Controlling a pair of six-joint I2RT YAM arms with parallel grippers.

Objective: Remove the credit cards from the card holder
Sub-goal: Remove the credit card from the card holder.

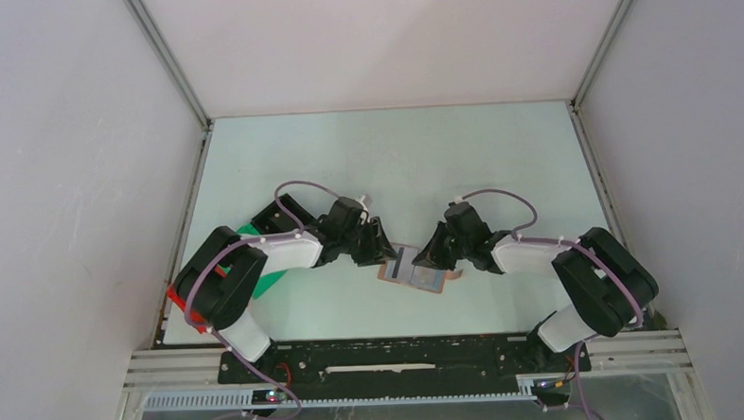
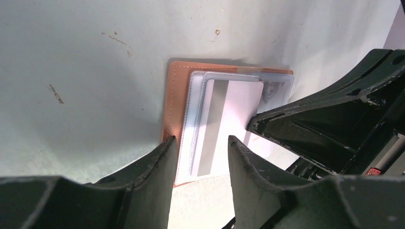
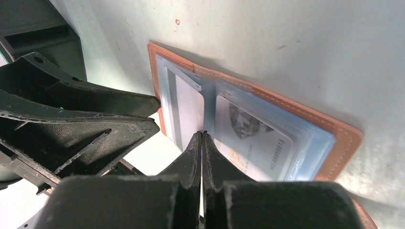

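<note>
The left tool (image 2: 201,143) stands with its fingers apart, a pale card (image 2: 236,119) with a grey stripe lying in the gap between them and reaching ahead of the tips, tucked in the clear sleeves (image 2: 196,95) of the holder (image 2: 173,95), which lies open and flat on the worktop (image 2: 71,57) under both tools. The right tool (image 3: 202,139) has its fingers pressed together with nothing seen between them, tips at the holder's middle fold; a printed card (image 3: 253,143) in a sleeve sits just right of those tips, the left tool close on their left
</note>
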